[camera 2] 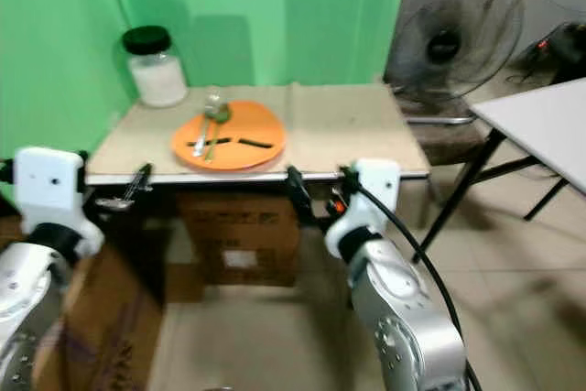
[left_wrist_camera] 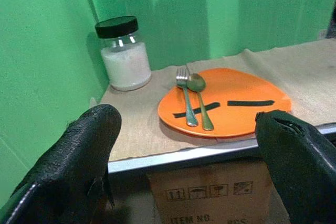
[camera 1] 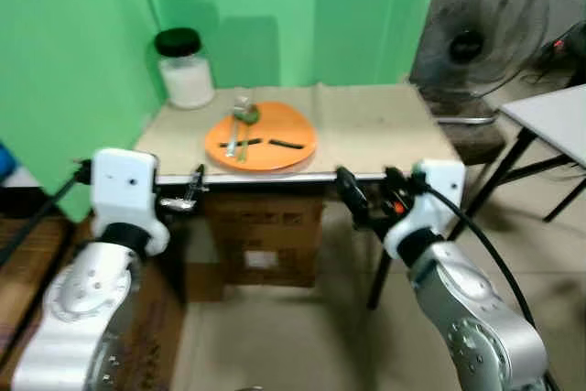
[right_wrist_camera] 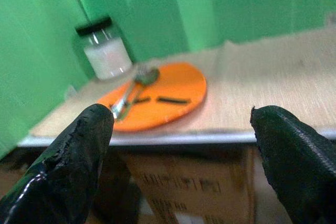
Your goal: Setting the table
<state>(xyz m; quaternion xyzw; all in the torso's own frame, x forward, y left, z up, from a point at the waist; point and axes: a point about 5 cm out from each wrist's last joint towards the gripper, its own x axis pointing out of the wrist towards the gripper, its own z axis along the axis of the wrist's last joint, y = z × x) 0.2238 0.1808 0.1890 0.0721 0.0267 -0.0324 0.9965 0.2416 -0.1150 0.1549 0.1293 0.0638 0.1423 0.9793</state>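
plate (left_wrist_camera: 231, 106): orange, on bench (camera 1: 366, 125); fork (left_wrist_camera: 185, 98) and spoon (left_wrist_camera: 200, 98) lying on it
jar (left_wrist_camera: 123, 53): just behind plate
left claw (left_wrist_camera: 184, 166): spread, empty, short of plate
right claw (right_wrist_camera: 178, 156): spread, empty

Beyond my fingertips (left_wrist_camera: 89, 145), rough matt black: shiny metal fork (left_wrist_camera: 185, 97) and spoon (left_wrist_camera: 200, 98) on smooth orange plate (left_wrist_camera: 247, 114); coarse beige cloth (left_wrist_camera: 304, 77); glass jar (left_wrist_camera: 124, 56), cardboard box (left_wrist_camera: 210, 192) below.
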